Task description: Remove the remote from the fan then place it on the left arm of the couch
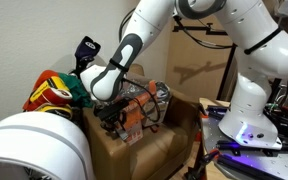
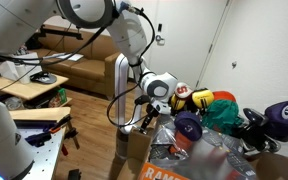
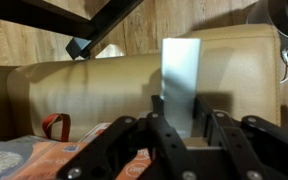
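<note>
Plainly, we see the tool [image 3: 181, 122] pinching the remote [image 3: 181, 75], a flat silvery slab that stands upright between the black fingers [image 3: 159, 140] in the wrist view. Just behind the remote runs a padded tan edge of the couch [image 3: 94, 85]. In an exterior view the arm [image 1: 174, 25] bends down and holds the tool low over the couch, near a heap of coloured caps [image 1: 54, 95]. The white fan [image 1: 29, 145] fills the foreground, apart from the tool.
</note>
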### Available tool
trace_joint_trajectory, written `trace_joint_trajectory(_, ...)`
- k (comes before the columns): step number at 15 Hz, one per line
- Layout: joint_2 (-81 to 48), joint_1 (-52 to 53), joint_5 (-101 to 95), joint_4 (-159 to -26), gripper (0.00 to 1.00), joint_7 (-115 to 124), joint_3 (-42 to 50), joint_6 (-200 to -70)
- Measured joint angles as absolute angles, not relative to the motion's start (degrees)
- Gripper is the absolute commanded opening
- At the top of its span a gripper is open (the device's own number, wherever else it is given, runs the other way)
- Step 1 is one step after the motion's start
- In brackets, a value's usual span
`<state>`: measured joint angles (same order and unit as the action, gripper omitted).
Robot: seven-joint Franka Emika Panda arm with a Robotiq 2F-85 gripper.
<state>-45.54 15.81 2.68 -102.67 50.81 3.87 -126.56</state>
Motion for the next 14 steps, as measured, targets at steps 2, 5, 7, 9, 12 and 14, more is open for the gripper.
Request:
trace_joint_trajectory(2,-45.55,16.85,0.73,-103.72,0.1,51.53,4.88,-129.3)
trace_joint_trajectory(5,-45.49,18.66,-1.99,-105.6,0.1,53.44,6.34,-133.97)
trace_joint_trajectory(7,-45.21,19.84,-3.13,-106.92,0.1,54.58,7.02,-136.23)
trace_joint_trajectory(9,-44.8,20.62,-3.77,-108.31,0.1,55.08,7.53,-138.49)
trace_joint_trajectory(12,-44.13,21.22,-4.4,-110.29,0.1,55.29,7.95,-141.75)
trace_joint_trajectory(14,-43.67,21.44,-5.24,-111.71,0.1,55.29,8.08,-144.27)
